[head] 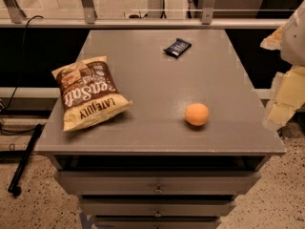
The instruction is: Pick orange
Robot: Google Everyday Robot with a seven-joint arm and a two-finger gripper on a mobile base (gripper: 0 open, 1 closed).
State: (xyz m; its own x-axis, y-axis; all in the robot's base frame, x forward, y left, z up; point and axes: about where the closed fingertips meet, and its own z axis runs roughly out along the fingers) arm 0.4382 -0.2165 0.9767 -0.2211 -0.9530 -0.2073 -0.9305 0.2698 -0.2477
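**Approach step, no grab yet**

Orange [197, 114] sitting on the tabletop [152, 75], well right of the bag [88, 92]. Hand [282, 104] further right of the bag, out past the edge; it's wide open. Next: swing in above, drop straight down, mind the rolling.

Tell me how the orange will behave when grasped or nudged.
Round and lying free on the flat cabinet top, the orange would probably roll if nudged, perhaps off the near edge. Its smooth skin may slip; it looks firm, not floppy. The end effector sits at the right edge, apart from it.
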